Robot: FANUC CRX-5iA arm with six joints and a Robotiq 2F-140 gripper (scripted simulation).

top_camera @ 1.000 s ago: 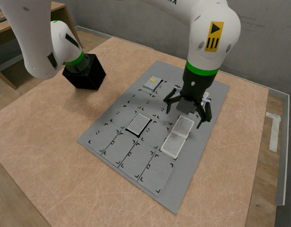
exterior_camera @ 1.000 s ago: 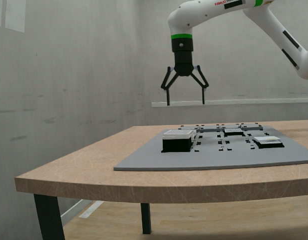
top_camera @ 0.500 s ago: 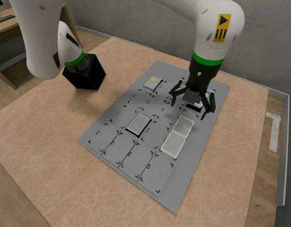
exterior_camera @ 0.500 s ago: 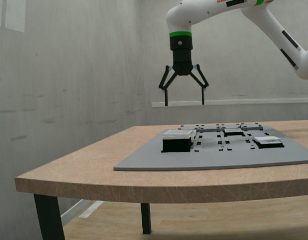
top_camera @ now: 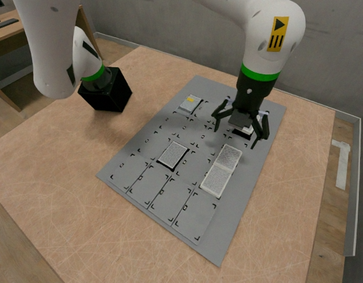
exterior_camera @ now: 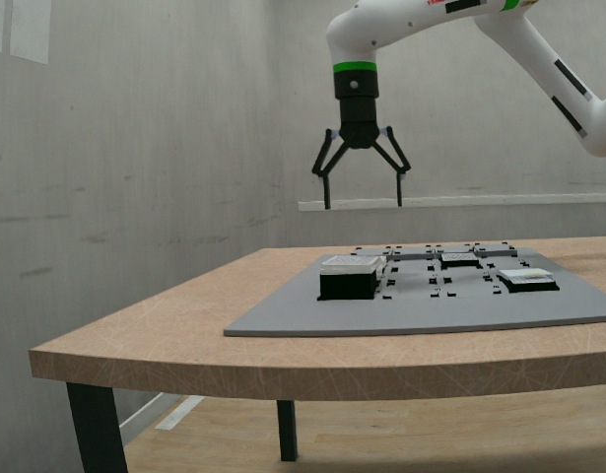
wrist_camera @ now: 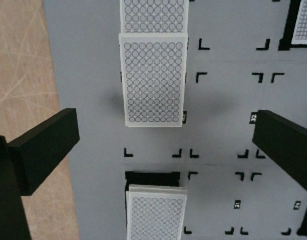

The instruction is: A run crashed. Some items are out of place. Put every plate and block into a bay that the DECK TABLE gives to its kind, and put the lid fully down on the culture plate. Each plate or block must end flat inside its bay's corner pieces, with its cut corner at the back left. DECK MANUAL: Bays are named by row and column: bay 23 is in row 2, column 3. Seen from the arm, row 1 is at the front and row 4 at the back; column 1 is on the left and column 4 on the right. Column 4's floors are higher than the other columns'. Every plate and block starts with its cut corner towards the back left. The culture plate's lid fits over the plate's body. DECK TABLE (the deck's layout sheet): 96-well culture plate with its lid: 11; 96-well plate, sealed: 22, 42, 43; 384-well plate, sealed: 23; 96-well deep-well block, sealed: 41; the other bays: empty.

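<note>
My gripper (top_camera: 234, 139) (exterior_camera: 364, 206) (wrist_camera: 166, 125) is open and empty, high above bays 41 and 42. A white 96-well plate (top_camera: 228, 155) (wrist_camera: 153, 80) at bay 42 is shifted towards column 3; its edge overlaps the 96-well plate (top_camera: 217, 180) (wrist_camera: 154, 15) in bay 43 and looks raised. At bay 41 another white plate (exterior_camera: 349, 263) (wrist_camera: 155, 217) appears stacked on the black deep-well block (exterior_camera: 346, 286) (wrist_camera: 153, 178). The 384-well plate (top_camera: 173, 154) (exterior_camera: 459, 256) is in bay 23. The culture plate's lid (top_camera: 192, 105) (exterior_camera: 524, 277) at bay 11 looks askew, its body partly hidden.
The grey deck (top_camera: 236, 213) (exterior_camera: 272, 323) lies on the wooden table (top_camera: 282, 183). Column 4's raised floors show at the deck's near end in the top view. Bay 22 holds nothing. The arm's black base box (top_camera: 117, 91) stands beside row 1.
</note>
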